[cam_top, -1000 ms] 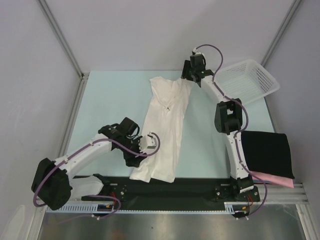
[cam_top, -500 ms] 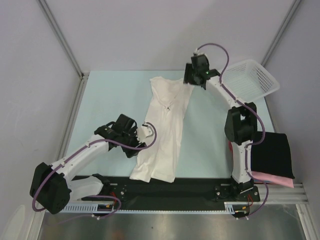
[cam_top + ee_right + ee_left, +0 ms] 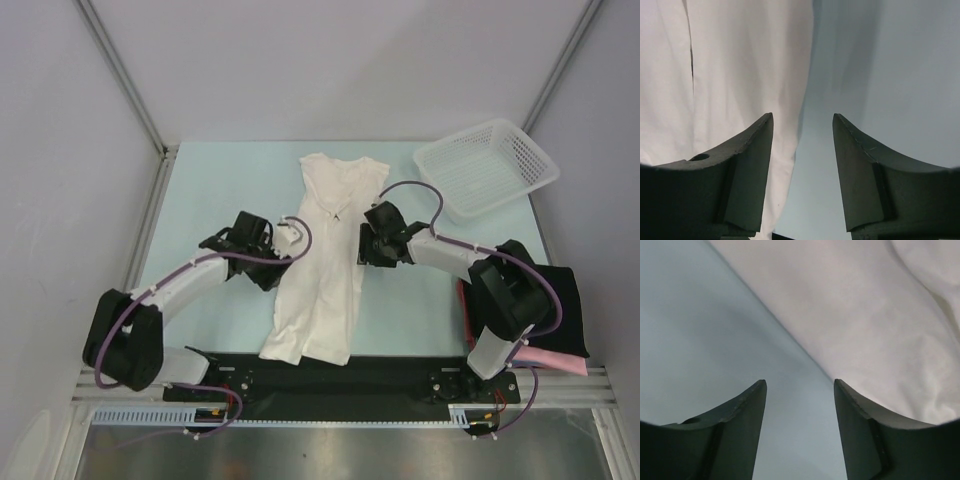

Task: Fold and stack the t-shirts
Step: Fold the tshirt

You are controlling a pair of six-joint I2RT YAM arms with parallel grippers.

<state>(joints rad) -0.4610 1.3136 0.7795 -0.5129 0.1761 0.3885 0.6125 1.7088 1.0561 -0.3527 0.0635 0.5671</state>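
Observation:
A white t-shirt (image 3: 330, 260) lies lengthwise down the middle of the pale blue table (image 3: 220, 190), folded into a long narrow strip, collar at the far end. My left gripper (image 3: 280, 262) sits at its left edge, open, with bare table between its fingers and cloth (image 3: 865, 310) just beyond the right finger. My right gripper (image 3: 368, 245) is at the strip's right edge, open, straddling the cloth edge (image 3: 790, 125). A black t-shirt (image 3: 545, 305) lies folded at the near right on top of a pink one (image 3: 550, 358).
A white mesh basket (image 3: 487, 165) stands at the far right corner. The black base rail (image 3: 330, 378) runs along the near edge, touching the shirt's hem. Grey walls close in the table on the left, back and right.
My right arm has swung from the collar end back to the strip's right edge at mid-length. My left gripper has moved farther up along the left edge. The shirt still lies as it did.

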